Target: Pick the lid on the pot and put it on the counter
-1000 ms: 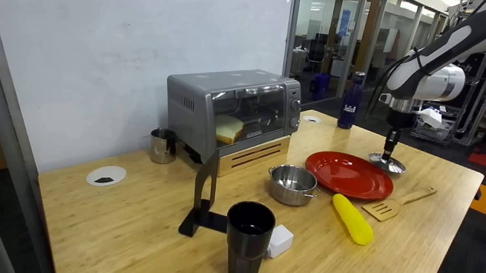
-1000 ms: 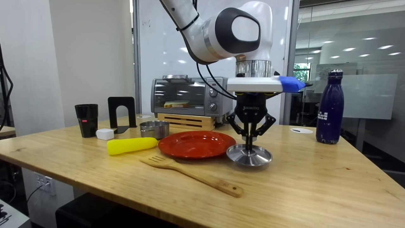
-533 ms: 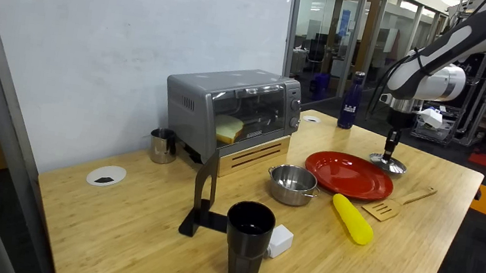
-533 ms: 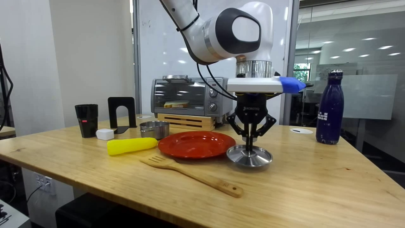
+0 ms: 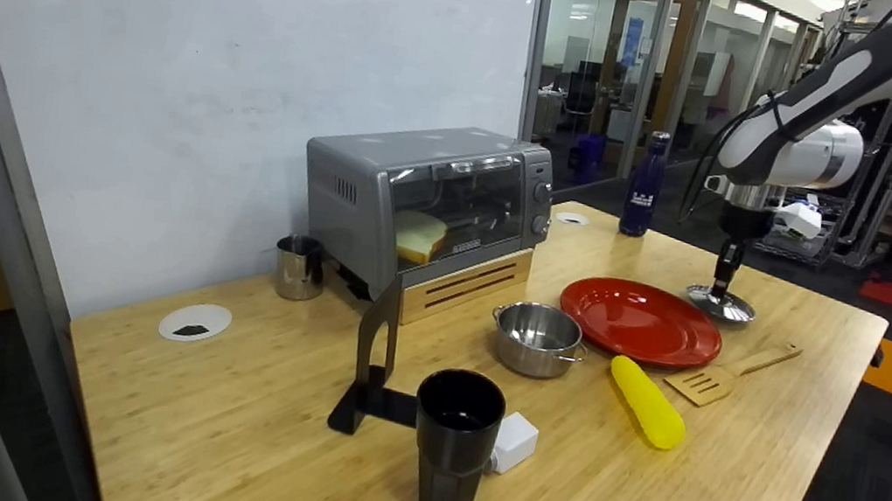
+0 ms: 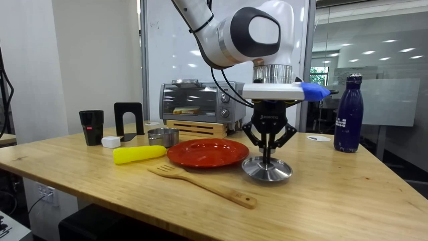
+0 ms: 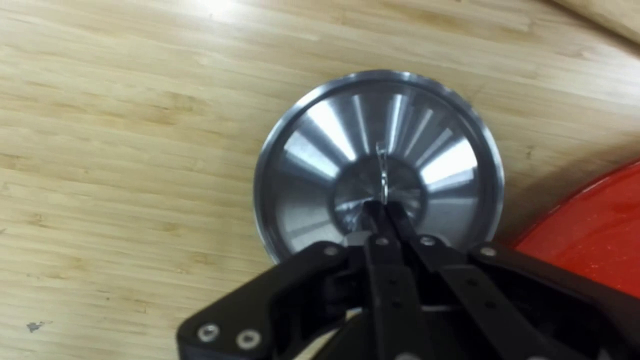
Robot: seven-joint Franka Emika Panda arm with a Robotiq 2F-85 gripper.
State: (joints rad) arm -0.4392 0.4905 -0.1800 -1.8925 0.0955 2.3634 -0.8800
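Note:
The lid is a round silvery disc with a thin wire handle, right of the red plate in an exterior view. It also shows in the other exterior picture and in the wrist view. My gripper is shut on the lid's handle; its fingertips pinch it in the wrist view. The lid is level, at or just above the wooden counter; I cannot tell whether it touches. The silver pot stands uncovered on the counter, beyond the plate from the lid; it shows in both exterior views.
The red plate lies close beside the lid. A wooden spatula and a yellow object lie in front. A blue bottle stands right. A toaster oven, black cup and black bookend stand further off.
My gripper has moved a little away from the plate, carrying the lid with it, slightly nearer the camera in an exterior view. It has stayed shut on the lid's handle.

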